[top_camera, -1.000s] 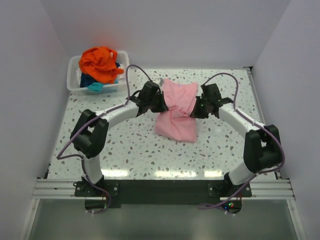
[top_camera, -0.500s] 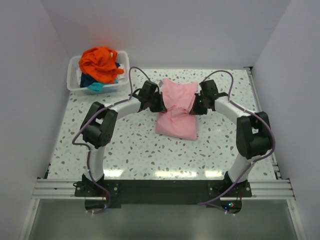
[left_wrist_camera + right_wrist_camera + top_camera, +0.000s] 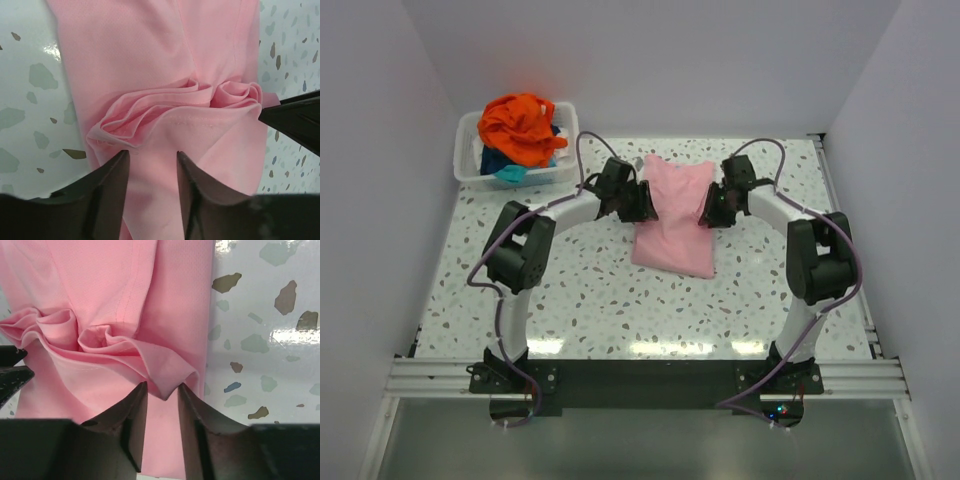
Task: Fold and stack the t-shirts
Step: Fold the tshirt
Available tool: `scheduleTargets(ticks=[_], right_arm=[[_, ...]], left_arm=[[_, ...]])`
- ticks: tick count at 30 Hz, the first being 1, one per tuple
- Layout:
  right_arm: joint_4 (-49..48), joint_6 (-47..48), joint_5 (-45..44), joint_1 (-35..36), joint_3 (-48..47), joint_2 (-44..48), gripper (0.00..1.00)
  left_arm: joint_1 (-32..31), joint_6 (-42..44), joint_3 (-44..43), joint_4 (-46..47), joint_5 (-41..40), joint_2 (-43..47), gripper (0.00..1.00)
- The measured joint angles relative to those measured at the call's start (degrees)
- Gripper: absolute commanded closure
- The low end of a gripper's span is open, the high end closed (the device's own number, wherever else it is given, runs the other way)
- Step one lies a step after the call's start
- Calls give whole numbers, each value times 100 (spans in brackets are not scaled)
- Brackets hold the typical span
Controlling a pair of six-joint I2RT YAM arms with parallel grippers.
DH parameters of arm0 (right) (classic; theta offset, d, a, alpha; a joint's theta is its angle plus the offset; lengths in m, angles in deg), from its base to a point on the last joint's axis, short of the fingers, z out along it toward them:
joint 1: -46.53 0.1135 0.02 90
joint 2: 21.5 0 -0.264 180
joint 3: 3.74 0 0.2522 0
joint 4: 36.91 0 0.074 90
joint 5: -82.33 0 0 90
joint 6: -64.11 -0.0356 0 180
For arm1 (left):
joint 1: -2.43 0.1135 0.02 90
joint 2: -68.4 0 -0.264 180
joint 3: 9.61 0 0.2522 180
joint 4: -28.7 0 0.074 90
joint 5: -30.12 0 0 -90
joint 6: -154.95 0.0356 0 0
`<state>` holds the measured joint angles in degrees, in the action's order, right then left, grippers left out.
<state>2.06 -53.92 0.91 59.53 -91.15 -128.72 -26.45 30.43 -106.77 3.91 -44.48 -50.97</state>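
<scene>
The overhead camera looks down on the whole worktop [image 3: 590, 290] from high behind its near edge; both wrist cameras peer close at the pink t-shirt [image 3: 672, 215] from opposite sides; all share it.

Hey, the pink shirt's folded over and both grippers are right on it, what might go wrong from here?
1. A cloth corner of the pink t-shirt sits right at the tips of the right gripper, whose jaws are parted. Pulling away may drag it and undo the fold.
2. The left gripper, also parted, has cloth between its jaws, so it could snag too.
3. The bunched ridge across the middle makes a lumpy fold, so shirts stacked on it may sit crooked.
</scene>
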Motion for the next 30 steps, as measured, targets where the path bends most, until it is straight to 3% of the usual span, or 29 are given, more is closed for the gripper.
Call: scheduleTargets(ticks=[1, 3, 5, 6, 7, 19, 23, 30], right_arm=[[39, 31, 2, -4, -48, -9, 54], [107, 63, 9, -7, -140, -9, 49], [133, 76, 22, -7, -238, -4, 26], [133, 85, 44, -4, -260, 20, 1], [142, 79, 92, -7, -260, 68, 1], [-236, -186, 800, 31, 922, 1644, 1], [-398, -291, 940, 151, 1143, 1458, 1], [-385, -328, 1104, 387, 872, 293, 1]], left_arm=[[0, -9, -7, 4, 35, 0, 42], [0, -13, -15, 17, 111, 2, 33], [0, -13, -15, 20, 181, 17, 20], [0, -26, -15, 15, 216, 44, 14], [0, -33, -15, 15, 243, 81, 0], [-459, -195, 273, 168, 223, 1102, 0], [-804, -295, 564, 361, 184, 1099, 0], [-741, -503, 1510, 752, -120, 1106, 0]])
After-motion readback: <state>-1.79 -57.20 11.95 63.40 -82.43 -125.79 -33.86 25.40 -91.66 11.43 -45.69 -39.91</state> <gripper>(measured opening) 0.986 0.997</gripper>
